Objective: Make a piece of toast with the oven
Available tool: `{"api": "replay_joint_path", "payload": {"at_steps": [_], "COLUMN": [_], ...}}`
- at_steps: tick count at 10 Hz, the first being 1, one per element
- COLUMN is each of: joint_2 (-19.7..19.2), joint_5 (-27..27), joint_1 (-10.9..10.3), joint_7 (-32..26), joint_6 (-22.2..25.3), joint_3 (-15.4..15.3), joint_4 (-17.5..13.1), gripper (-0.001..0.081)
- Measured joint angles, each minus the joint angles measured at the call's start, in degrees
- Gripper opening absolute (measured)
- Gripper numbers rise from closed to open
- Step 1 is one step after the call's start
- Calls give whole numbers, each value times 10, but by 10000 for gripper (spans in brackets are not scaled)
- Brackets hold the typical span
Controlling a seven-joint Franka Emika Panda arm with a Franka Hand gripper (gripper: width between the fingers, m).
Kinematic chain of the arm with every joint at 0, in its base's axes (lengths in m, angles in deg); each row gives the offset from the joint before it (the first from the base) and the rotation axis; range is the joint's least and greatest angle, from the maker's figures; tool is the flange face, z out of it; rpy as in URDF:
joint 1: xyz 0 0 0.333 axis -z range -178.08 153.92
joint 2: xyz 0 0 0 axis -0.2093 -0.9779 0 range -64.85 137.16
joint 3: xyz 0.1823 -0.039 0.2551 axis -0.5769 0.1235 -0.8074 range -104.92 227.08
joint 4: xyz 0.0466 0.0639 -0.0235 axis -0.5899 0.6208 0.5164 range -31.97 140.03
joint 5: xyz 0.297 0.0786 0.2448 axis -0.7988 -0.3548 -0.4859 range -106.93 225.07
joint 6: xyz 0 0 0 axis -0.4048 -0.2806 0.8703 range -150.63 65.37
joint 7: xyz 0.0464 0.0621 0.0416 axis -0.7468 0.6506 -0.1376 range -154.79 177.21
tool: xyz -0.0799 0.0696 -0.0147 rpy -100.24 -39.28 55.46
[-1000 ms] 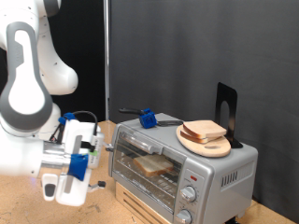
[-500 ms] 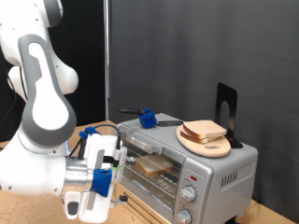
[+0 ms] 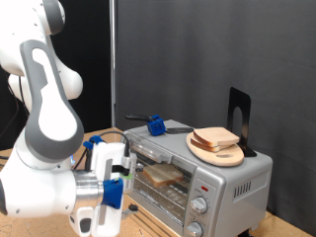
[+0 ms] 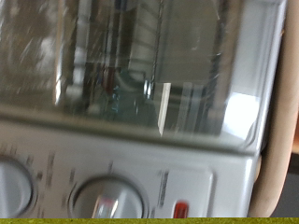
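- Toast [image 3: 161, 175], a pale slice with a light-brown crust, lay on the wire rack inside the oven [image 3: 194, 174], behind the glass door [image 3: 150, 175], which looked shut. It sat just beyond the gripper, across the glass.
- Judged from its look, the slice would handle as light, soft and easily crushed or torn. A gentle pinch across a crust edge seemed the safest hold, not the spongy middle.
- The gripper [image 3: 111, 188] hung in front of the door, at the exterior view's left of the oven and close to its glass. The jaws on its blue-trimmed hand were fully open, and nothing showed between them.
- The wrist view showed no fingertips, only the oven's glass front [image 4: 140, 70] and the knobs [image 4: 105, 196] and red light [image 4: 181, 209] on the panel beside it, all seen from very near and blurred.
- On the oven's roof, well apart from the jaws, lay a blue-handled tool [image 3: 155, 123].
- Further towards the exterior view's right, a round wooden board [image 3: 217, 150] carried a stack of other bread slices [image 3: 215, 138], with a dark stand [image 3: 238, 111] upright behind it.
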Motion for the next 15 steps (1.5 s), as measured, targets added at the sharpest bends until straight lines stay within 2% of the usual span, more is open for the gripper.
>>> {"api": "replay_joint_path", "payload": {"at_steps": [3,6,8,11,15], "joint_2": [-67,-135,-167,-196,-205], "joint_5": [-1,-19,-34,-38,-41], "joint_1": [-13,-24,-25,-30,-43], "joint_7": [-33,-9,11,20,19], "joint_6": [-14,-21,-39,-58,-58], "joint_3": [-3,-5,-5,-6,-23], "joint_4": [-75,-154,-191,-219,-219], "gripper": [808,808,808,808,808]}}
